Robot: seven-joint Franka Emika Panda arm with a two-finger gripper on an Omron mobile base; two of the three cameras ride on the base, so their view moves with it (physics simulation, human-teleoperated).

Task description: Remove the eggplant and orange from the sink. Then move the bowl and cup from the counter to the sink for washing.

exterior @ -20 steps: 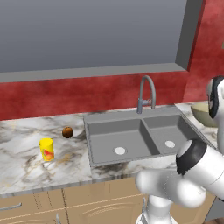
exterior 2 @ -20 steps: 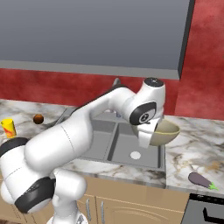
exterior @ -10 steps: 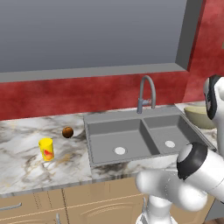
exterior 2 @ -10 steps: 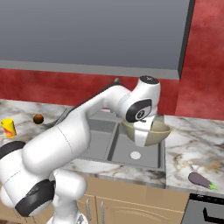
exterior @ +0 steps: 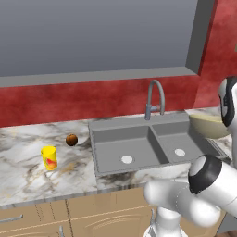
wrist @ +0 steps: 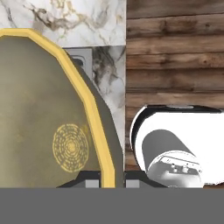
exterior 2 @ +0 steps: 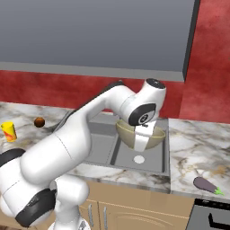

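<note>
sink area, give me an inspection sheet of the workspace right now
surface: marbled white counter around a grey two-basin sink, basins bare.
job's things: wide tan-yellow bowl held above the right basin; small bright yellow cup and brownish-orange ball on the counter left of the sink; purple eggplant on the counter right of it.
clutter: nothing seen.
tool: tool shut on the bowl's rim.
cables: nothing seen.
surroundings: red wall, curved grey tap, tan cabinet fronts below.

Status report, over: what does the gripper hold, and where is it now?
Gripper shut on bowl rim. Bowl held above right basin of sink, not yet down. Cup and orange on counter left of sink. Nothing in the way.
</note>
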